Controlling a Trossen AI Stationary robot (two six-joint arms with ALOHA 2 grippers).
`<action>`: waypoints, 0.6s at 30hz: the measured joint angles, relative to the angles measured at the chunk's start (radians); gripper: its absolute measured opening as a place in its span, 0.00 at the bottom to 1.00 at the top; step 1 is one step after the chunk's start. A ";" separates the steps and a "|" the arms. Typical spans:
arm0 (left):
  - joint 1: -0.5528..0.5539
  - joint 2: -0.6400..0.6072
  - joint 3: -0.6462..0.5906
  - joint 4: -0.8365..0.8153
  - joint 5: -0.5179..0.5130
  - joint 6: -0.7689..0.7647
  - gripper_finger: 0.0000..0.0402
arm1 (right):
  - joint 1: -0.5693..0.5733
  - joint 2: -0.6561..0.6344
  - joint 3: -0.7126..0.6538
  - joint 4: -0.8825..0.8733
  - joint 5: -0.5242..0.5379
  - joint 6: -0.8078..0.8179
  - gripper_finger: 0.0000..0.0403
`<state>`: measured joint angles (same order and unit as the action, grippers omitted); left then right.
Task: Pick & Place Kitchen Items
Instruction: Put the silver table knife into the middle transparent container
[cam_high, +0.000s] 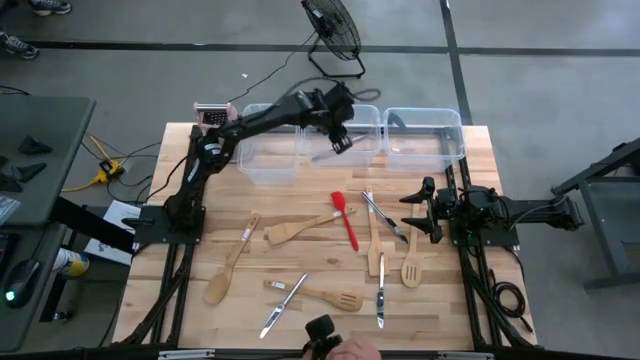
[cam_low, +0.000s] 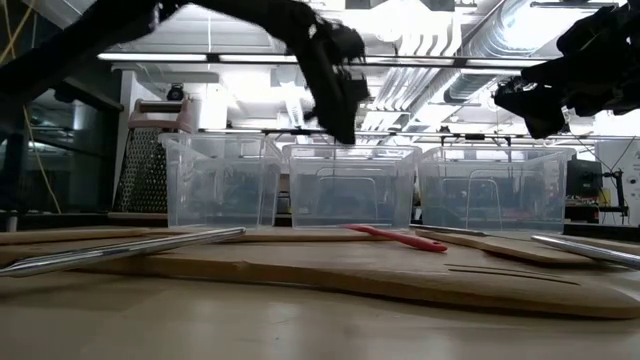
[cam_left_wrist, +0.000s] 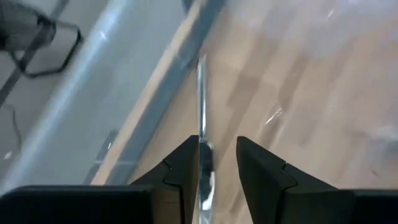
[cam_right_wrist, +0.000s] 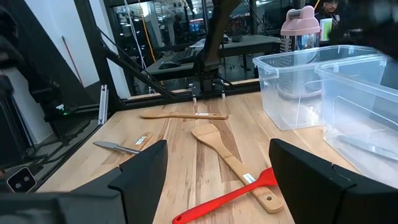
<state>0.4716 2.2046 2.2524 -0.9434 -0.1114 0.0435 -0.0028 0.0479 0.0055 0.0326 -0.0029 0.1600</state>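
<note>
Metal cutlery piece (cam_left_wrist: 201, 112), slim and silvery, lies loose below the empty left pincer (cam_high: 341, 141), which hangs above the middle clear tub (cam_high: 355, 130) at the tabletop's (cam_high: 180, 300) 12 o'clock edge. In the left wrist view the blade runs straight out past the fingertips (cam_left_wrist: 186, 158), lying below them, its long axis in line with the pincer. From overhead it slants from about 2 toward 8 o'clock inside the tub. The right pincer (cam_high: 425, 207) waits at the 3 o'clock side, fingers spread wide and holding nothing. Wooden spoons, slotted spatulas, metal knives and a red spatula (cam_high: 345, 221) lie scattered mid-tabletop, the red one pointing roughly 12 to 6.
</note>
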 joint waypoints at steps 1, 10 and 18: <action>0.000 -0.021 0.011 0.004 0.011 0.000 0.26 | 0.000 0.000 0.000 0.000 0.000 0.000 0.68; -0.006 -0.172 0.019 0.011 0.154 0.073 0.26 | 0.000 0.000 0.000 0.000 0.000 0.000 0.68; -0.031 -0.328 -0.127 0.096 0.206 0.080 0.26 | 0.000 0.000 0.000 0.000 0.000 0.000 0.68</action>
<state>0.4403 1.8761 2.1251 -0.8476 0.0945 0.1240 -0.0028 0.0479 0.0055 0.0326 -0.0030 0.1600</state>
